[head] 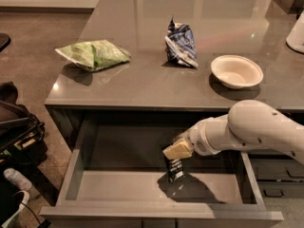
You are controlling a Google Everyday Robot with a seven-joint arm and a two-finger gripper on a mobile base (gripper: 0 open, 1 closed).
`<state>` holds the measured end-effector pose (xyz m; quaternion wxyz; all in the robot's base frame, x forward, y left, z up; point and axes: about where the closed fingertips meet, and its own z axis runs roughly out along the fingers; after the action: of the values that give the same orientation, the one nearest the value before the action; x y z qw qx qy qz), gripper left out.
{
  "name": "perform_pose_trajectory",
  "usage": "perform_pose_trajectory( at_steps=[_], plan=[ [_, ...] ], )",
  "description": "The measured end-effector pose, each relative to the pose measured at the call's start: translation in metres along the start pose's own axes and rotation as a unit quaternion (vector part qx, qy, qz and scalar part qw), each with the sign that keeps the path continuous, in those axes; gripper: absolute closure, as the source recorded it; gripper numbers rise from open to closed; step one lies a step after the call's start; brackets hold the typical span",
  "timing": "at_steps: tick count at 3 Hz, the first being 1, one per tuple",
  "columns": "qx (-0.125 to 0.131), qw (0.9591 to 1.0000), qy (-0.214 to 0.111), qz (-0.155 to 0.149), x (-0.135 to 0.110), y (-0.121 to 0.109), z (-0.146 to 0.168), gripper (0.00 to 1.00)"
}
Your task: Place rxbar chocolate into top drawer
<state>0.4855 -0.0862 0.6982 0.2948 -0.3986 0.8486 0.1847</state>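
The top drawer (156,215) is pulled open below the grey counter, wide and shallow with a plain grey inside. My gripper (175,156) reaches into it from the right, over the middle of the drawer. It is starting to open on the rxbar chocolate (175,170), a small black wrapper bar that hangs upright from the fingers with its lower end at or just above the drawer floor. A dark shadow lies on the floor to its right.
On the counter (142,91) lie a green chip bag (93,54) at the left, a blue-and-white snack bag (180,44) in the middle and a white bowl (236,71) at the right. Dark bags (16,127) sit on the floor at the left. Narrower dark drawers (278,175) stand at the right.
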Motion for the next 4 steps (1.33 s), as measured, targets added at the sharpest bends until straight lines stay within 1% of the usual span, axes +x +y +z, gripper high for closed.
perform_pose_trajectory(
  at_steps=[3,4],
  plan=[
    [0.0,1.0,0.0,0.0,-0.0001,0.0001,0.0,0.12],
    [0.0,1.0,0.0,0.0,-0.0001,0.0001,0.0,0.0]
  ],
)
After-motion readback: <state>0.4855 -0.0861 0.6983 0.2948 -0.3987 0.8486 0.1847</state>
